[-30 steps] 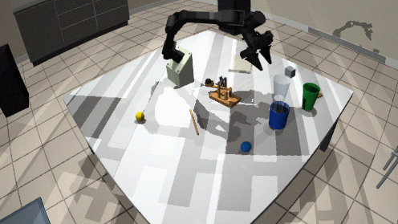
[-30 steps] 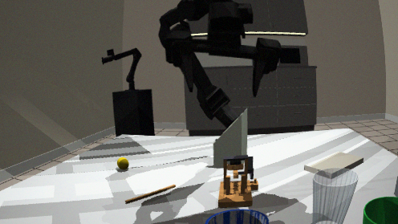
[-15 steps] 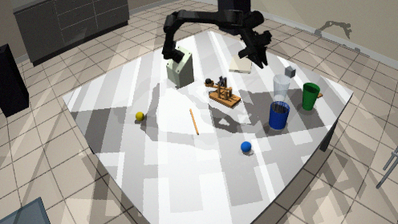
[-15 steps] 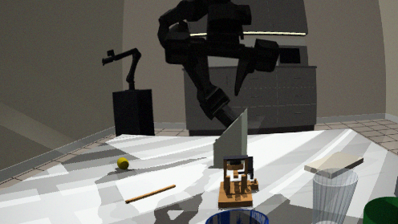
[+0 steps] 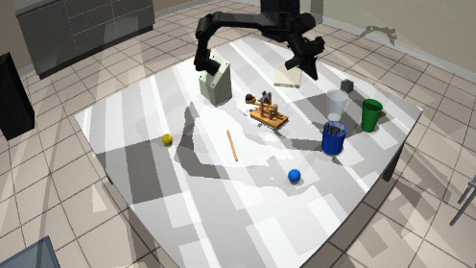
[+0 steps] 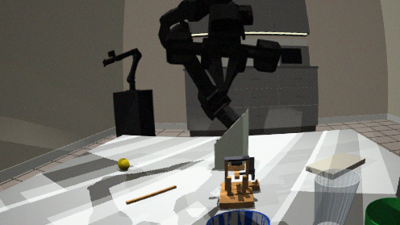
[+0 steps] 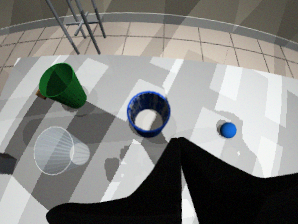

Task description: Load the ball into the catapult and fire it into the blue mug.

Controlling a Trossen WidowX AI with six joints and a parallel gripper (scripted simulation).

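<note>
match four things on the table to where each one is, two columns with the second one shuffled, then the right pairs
1. blue ball
2. yellow ball
3. dark ball
4. claw

A. in the catapult's cup
B. raised above the table, shut
C. nearest the blue mug of the three balls
D. farthest from the blue mug of the three balls

1-C, 2-D, 3-A, 4-B
</note>
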